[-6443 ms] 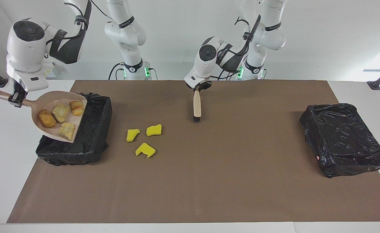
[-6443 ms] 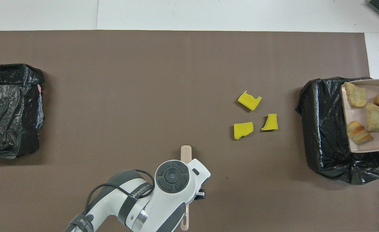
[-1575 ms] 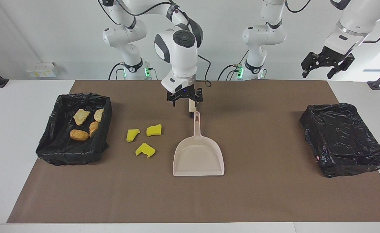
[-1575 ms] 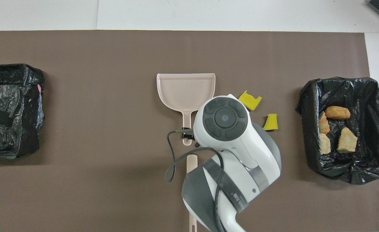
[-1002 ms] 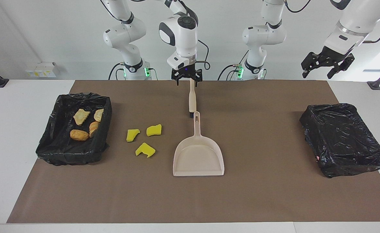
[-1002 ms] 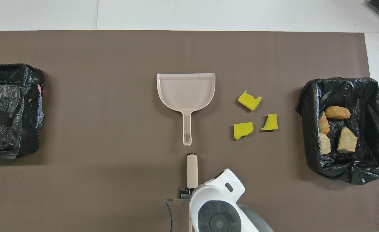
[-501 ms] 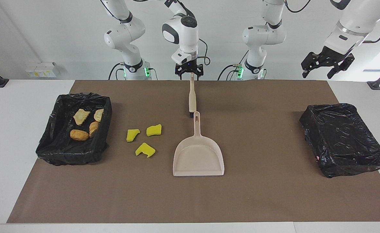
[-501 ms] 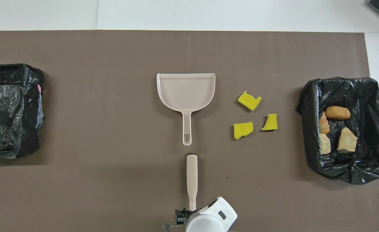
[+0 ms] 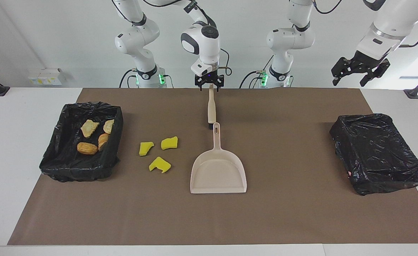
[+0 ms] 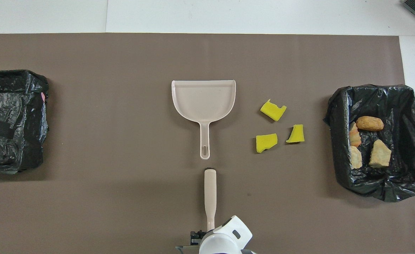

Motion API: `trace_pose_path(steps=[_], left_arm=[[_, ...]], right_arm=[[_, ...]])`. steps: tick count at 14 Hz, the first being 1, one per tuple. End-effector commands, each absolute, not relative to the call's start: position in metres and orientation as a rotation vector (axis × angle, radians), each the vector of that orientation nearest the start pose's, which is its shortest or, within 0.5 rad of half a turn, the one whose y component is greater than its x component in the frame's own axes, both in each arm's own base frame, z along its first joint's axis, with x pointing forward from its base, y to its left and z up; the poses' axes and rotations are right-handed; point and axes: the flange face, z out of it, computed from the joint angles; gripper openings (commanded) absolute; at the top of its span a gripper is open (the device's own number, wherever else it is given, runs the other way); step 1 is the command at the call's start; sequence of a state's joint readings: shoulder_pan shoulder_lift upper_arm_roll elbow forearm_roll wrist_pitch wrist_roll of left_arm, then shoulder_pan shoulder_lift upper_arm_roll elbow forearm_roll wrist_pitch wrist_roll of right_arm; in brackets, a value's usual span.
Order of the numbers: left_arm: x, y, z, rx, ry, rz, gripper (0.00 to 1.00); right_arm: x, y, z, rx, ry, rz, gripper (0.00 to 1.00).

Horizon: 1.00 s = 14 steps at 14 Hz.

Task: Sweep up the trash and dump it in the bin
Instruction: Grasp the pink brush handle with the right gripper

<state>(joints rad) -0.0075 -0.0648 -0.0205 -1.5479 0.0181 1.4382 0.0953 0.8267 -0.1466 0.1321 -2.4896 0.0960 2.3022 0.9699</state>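
1. Three yellow sponge pieces [image 9: 160,164] are left loose on the desk, between the dustpan [image 9: 218,177] and the bin [image 9: 116,142] at the right arm's end of the desk. Four bread chunks [image 9: 87,148] are already lying in that bin.
2. The brush [image 9: 212,110] is laid at mid-desk, close to the robots' edge. Its handle is pointed toward the robots and its head lies just beside the tip of the dustpan's handle.
3. The right claw [image 9: 209,84] is set low at the thin end of the brush handle. It has not yet closed on the handle.
4. The left claw [image 9: 358,73] is held wide open and empty, high over the left arm's end of the desk, where that arm waits.
5. Picking up the brush is judged to be the step in hand. The grip should be fully closed, square across the handle, before any lift is begun. A loose hold may let the brush swing or twist.
6. A straight lift is advised, so that the dustpan's handle is not knocked.
7. The sponge pieces look light, so short, low strokes toward the pan's mouth are likely to be needed.
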Motion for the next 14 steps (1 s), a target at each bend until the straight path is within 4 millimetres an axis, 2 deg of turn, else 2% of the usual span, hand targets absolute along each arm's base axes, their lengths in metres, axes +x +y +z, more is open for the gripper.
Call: trace_pose_path(steps=[1, 4, 5, 8, 9, 10, 11, 12, 13, 14], left_arm=[[0.518, -0.010, 0.660, -3.113, 0.180, 0.073, 1.00], [0.518, -0.010, 0.660, -3.113, 0.180, 0.073, 1.00], [0.518, -0.010, 0.660, -3.113, 0.180, 0.075, 1.00], [0.518, -0.010, 0.660, -3.113, 0.180, 0.073, 1.00], [0.518, -0.010, 0.660, -3.113, 0.180, 0.075, 1.00], [0.518, -0.010, 0.660, -3.113, 0.180, 0.076, 1.00], [0.518, -0.010, 0.660, -3.113, 0.180, 0.076, 1.00], [0.518, -0.010, 0.660, -3.113, 0.180, 0.076, 1.00], [0.518, -0.011, 0.660, -3.112, 0.182, 0.075, 1.00], [0.518, -0.010, 0.660, -3.113, 0.182, 0.076, 1.00]], right_arm=[[0.259, 0.371, 0.334, -3.124, 0.144, 0.112, 0.81], [0.260, 0.373, 0.330, -3.131, 0.135, 0.121, 0.62], [0.260, 0.373, 0.330, -3.134, 0.139, 0.128, 0.58], [0.262, 0.376, 0.334, -3.131, 0.133, 0.126, 0.55], [0.262, 0.376, 0.335, -3.130, 0.133, 0.125, 0.50], [0.262, 0.376, 0.335, -3.130, 0.133, 0.125, 0.44], [0.262, 0.377, 0.335, -3.129, 0.128, 0.122, 0.32], [0.263, 0.377, 0.335, -3.127, 0.137, 0.122, 0.10], [0.266, 0.381, 0.338, -3.121, 0.162, 0.118, 0.00], [0.269, 0.383, 0.344, -3.112, 0.165, 0.109, 0.00]])
